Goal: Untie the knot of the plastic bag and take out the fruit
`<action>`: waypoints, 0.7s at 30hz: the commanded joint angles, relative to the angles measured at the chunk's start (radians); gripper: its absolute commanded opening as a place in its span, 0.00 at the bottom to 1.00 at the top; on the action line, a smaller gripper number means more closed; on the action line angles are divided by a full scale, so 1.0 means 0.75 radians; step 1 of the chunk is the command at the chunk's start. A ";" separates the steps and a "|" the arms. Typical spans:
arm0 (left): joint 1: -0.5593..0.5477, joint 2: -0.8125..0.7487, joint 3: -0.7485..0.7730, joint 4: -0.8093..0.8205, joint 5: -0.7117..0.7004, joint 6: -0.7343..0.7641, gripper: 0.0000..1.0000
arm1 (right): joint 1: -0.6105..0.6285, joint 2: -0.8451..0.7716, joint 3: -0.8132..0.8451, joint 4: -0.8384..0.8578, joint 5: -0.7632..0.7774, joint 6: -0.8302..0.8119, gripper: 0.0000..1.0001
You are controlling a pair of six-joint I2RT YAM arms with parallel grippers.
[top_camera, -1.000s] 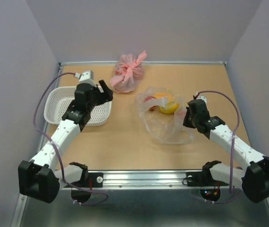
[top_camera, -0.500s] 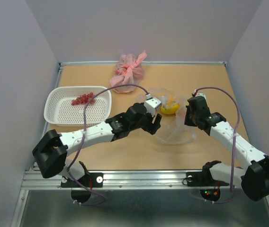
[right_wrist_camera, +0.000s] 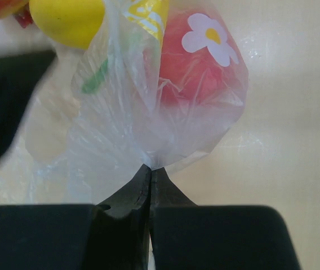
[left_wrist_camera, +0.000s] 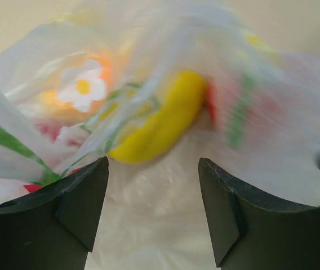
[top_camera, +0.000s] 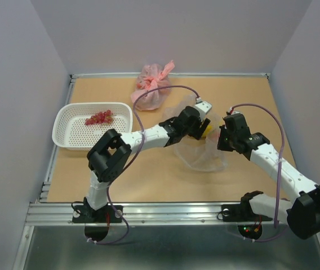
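The clear plastic bag lies at the table's middle right, with a yellow fruit inside it. My left gripper is open at the bag's left side. In the left wrist view its jaws stand wide apart over bag plastic, just short of the yellow fruit. My right gripper is shut on a pinch of the bag. A red fruit and the yellow fruit show through the plastic. The grape bunch lies in the white basket. I make out no knot in the clear bag.
A tied pink bag lies at the back centre, just behind my left arm. The white basket stands at the left. Grey walls close in the left, back and right sides. My left gripper's finger shows dark at the left of the right wrist view.
My left gripper has left the grape bunch in the basket and swung right across the table to the clear bag. My right gripper has kept its hold on the bag.
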 commanded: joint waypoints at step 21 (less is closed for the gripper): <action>0.082 -0.104 -0.147 0.166 -0.021 -0.978 0.89 | -0.003 -0.093 -0.073 0.027 -0.086 0.194 0.00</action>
